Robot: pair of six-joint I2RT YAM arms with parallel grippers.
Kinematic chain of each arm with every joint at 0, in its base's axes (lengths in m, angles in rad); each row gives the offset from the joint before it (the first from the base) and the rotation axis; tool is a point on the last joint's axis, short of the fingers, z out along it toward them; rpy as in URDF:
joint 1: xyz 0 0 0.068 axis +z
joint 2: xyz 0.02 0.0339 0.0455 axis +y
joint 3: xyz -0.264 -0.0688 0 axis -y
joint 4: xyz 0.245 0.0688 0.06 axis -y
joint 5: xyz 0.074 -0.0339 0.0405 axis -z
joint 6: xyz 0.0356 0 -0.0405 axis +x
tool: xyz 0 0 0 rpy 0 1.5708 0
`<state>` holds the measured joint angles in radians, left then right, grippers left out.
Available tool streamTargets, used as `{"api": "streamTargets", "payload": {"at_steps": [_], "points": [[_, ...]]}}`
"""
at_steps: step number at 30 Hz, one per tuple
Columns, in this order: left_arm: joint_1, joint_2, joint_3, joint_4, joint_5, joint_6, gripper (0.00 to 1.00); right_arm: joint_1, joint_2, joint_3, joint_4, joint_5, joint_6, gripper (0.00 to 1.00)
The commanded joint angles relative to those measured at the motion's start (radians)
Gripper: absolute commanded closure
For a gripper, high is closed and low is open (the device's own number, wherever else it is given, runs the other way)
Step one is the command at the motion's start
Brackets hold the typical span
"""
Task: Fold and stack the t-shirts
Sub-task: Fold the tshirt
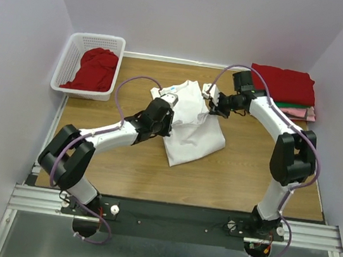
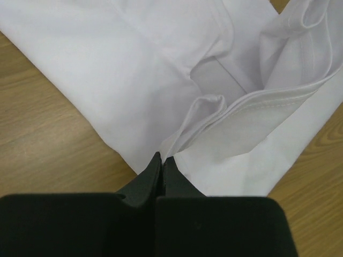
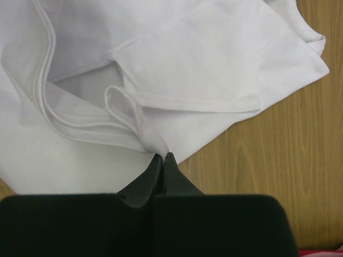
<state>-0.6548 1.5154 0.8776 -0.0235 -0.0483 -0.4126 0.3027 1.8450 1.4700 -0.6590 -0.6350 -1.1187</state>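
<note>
Folding white t-shirt [image 1: 192,126], lying crumpled on wooden table [image 1: 121,167] directly ahead of both tools. Pinching hemmed fold with left gripper [image 2: 162,160], jaws pressed together on cloth; same with right gripper [image 3: 162,159] (no gap visible either side). Next probably calls for releasing both pinches together, letting the fold drop.

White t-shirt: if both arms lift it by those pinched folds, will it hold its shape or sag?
Probably sag: the white t-shirt lies in soft creases and loops. It looks light, since the left gripper and right gripper each pinch only a thin fold.
</note>
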Motion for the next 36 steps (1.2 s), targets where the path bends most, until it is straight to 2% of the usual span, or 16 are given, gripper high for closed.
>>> {"api": "streamTargets", "payload": {"at_steps": [1,14,16,17,18,19,20,22,23,24,26,28,30,31,34,36], "points": [[0.03,0.051,0.049,0.017,0.044,0.049,1.0,0.027,0.078,0.095,0.058,0.077,0.109,1.0],[0.089,0.141,0.136,-0.03,0.034,0.093,1.0,0.052,0.204,0.205,0.085,0.159,0.201,0.99],[0.098,0.161,0.147,-0.038,0.03,0.097,1.0,0.055,0.215,0.217,0.096,0.181,0.241,0.93],[0.109,0.169,0.156,-0.039,0.025,0.094,0.93,0.056,0.226,0.225,0.131,0.225,0.269,0.9],[0.115,0.175,0.159,-0.044,0.021,0.092,0.83,0.056,0.232,0.228,0.154,0.251,0.333,0.77],[0.119,0.189,0.165,-0.044,0.013,0.084,0.71,0.058,0.234,0.227,0.212,0.3,0.365,0.58],[0.133,0.195,0.176,-0.044,0.008,0.083,0.5,0.059,0.235,0.219,0.248,0.332,0.451,0.44],[0.147,0.21,0.195,-0.047,-0.021,0.087,0.32,0.061,0.234,0.205,0.361,0.386,0.529,0.43],[0.162,0.213,0.222,-0.059,-0.036,0.089,0.27,0.062,0.234,0.188,0.412,0.5,0.651,0.36],[0.172,0.213,0.234,-0.065,-0.056,0.087,0.26,0.065,0.243,0.2,0.448,0.568,0.701,0.35],[0.188,0.189,0.274,-0.09,-0.126,0.089,0.26,0.067,0.244,0.22,0.452,0.656,0.747,0.34],[0.207,0.131,0.287,-0.096,-0.17,0.103,0.26,0.064,0.211,0.199,0.453,0.663,0.776,0.34],[0.21,0.079,0.294,-0.108,-0.168,0.153,0.27,0.064,0.175,0.17,0.45,0.641,0.798,0.34],[0.21,0.028,0.29,-0.113,-0.116,0.179,0.27,0.065,0.154,0.15,0.437,0.594,0.78,0.33],[0.19,-0.078,0.218,-0.116,0.052,0.302,0.27,0.061,0.001,0.005,0.203,0.212,0.546,0.24],[0.152,-0.148,0.173,-0.115,0.11,0.403,0.27,0.055,-0.064,-0.087,0.139,0.135,0.397,0.2]]}}
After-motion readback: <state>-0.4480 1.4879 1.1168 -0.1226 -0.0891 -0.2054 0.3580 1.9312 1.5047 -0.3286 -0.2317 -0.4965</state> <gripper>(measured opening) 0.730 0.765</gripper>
